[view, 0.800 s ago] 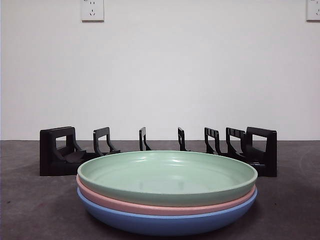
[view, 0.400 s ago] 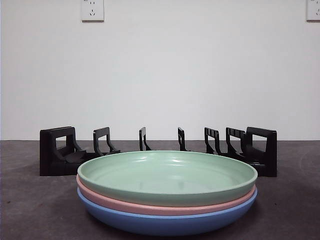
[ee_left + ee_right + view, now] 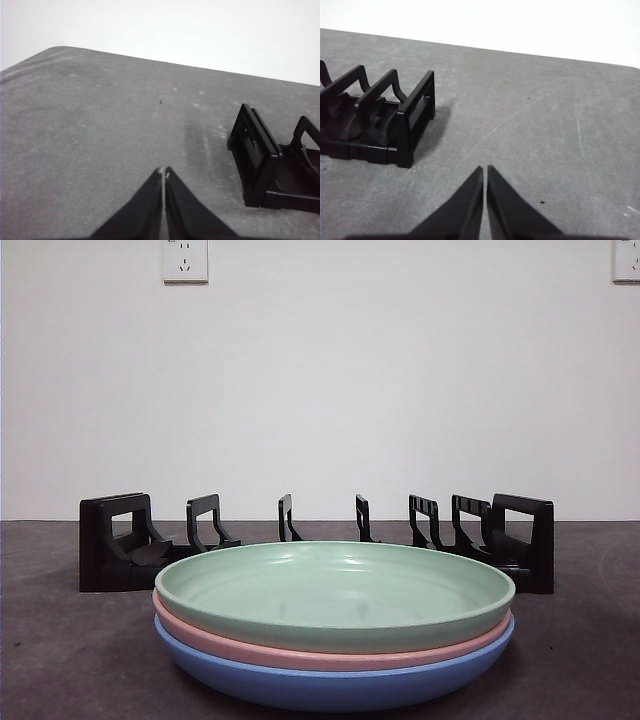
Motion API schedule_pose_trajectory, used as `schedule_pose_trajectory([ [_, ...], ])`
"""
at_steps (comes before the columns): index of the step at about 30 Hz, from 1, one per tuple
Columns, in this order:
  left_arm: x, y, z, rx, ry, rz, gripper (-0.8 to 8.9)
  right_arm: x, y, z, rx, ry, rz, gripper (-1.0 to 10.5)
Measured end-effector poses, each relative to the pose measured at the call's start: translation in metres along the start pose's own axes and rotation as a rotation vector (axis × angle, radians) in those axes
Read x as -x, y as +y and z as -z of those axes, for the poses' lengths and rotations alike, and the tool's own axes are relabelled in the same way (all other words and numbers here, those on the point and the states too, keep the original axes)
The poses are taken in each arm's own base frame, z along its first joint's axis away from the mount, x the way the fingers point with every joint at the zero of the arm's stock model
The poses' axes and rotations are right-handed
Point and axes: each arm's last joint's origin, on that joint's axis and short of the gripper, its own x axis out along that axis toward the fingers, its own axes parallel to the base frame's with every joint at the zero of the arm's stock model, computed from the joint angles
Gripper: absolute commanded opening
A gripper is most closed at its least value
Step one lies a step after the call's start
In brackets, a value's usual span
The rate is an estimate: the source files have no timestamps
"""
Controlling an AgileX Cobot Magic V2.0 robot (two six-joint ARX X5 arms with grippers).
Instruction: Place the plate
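Note:
Three plates are stacked near the front of the table: a green plate (image 3: 335,590) on top, a pink plate (image 3: 330,651) under it, a blue plate (image 3: 335,686) at the bottom. Behind them stands a black plate rack (image 3: 320,540) with several upright dividers and no plates in it. My left gripper (image 3: 163,172) is shut and empty above bare table, beside one end of the rack (image 3: 272,165). My right gripper (image 3: 485,170) is shut and empty, beside the other end of the rack (image 3: 375,125). Neither arm shows in the front view.
The grey table (image 3: 60,660) runs back to a white wall with two outlets (image 3: 185,258). The table's rounded far corner (image 3: 60,50) shows in the left wrist view.

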Motion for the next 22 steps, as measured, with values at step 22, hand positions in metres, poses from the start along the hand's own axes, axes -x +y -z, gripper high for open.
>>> schedule_pose_trajectory([
  [22, 0.0000, 0.0000, 0.0000, 0.000, 0.000, 0.000, 0.08, 0.0000, 0.0000, 0.0000, 0.000, 0.000, 0.000, 0.1],
])
